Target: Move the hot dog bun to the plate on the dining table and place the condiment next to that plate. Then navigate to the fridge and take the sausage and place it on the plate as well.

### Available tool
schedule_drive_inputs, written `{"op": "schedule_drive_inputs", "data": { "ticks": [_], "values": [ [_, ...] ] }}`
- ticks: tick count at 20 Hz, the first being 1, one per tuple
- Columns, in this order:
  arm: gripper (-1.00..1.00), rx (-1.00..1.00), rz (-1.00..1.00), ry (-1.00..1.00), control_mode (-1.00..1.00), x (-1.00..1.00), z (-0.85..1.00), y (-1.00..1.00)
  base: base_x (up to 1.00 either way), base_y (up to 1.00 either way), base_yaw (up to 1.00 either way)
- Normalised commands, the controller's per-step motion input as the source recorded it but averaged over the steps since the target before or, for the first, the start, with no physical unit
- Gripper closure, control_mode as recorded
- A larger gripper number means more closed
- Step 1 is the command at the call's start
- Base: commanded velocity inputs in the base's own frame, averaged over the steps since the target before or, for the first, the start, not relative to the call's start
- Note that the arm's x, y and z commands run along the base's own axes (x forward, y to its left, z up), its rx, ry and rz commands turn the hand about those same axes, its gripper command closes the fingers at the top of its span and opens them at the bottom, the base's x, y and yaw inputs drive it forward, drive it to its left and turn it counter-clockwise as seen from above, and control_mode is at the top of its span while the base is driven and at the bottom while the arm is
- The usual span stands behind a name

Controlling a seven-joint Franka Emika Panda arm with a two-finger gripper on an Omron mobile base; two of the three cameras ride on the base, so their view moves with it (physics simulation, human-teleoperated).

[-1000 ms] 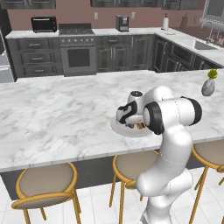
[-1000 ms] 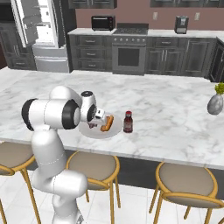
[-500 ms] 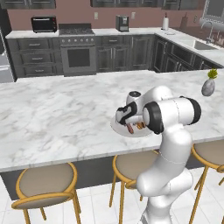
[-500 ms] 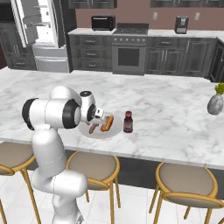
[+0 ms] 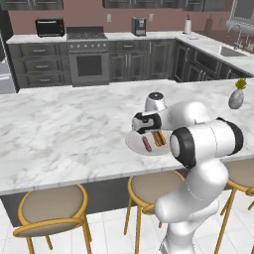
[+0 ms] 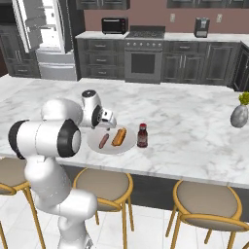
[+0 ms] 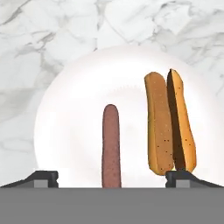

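Note:
A white plate [image 7: 74, 96] lies on the marble dining counter. On it rest the brown sausage [image 7: 111, 144] and, to its right, the split hot dog bun [image 7: 169, 122]. My gripper [image 7: 112, 179] hangs just above the plate, open, its fingertips [image 7: 41, 178] well apart on either side of the sausage's near end and not touching it. From the right base view the plate [image 6: 109, 149] holds sausage [image 6: 103, 141] and bun [image 6: 118, 136], the condiment bottle [image 6: 142, 135] stands upright just right of its rim, and the gripper [image 6: 107, 119] hovers over its far edge. The left base view shows plate [image 5: 133, 144], sausage [image 5: 146, 144], bun [image 5: 158, 139] and gripper [image 5: 142, 123].
A grey vase with a plant [image 6: 239, 114] stands on the counter far right. Round stools [image 6: 102, 185] line the counter's near edge under the overhang. Behind are the fridge with its door open [image 6: 46, 39], the stove [image 6: 143, 53] and dark cabinets.
The jaws have gone from shut to wide open. The sausage, held a second ago, now lies free on the plate beside the bun. The arm has lifted the gripper a little.

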Motion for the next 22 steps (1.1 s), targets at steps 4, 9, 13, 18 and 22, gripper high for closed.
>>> {"op": "schedule_drive_inputs", "data": {
  "ticks": [4,9,13,18,22],
  "values": [
    [-1.00,0.00,0.00,-0.02,-1.00,-0.54,1.00,0.00,0.00,0.00,0.00],
    [-1.00,0.00,0.00,0.00,-1.00,-0.79,0.85,0.00,0.00,0.00,0.00],
    [-1.00,0.00,0.00,0.00,-1.00,-1.00,0.40,-0.02,0.00,0.00,0.00],
    [-1.00,0.00,-0.01,0.00,-1.00,-1.00,0.31,-0.04,0.00,0.00,0.00],
    [-1.00,0.00,-0.01,0.00,-1.00,-1.00,0.15,-0.04,0.00,0.00,0.00]
  ]
}}
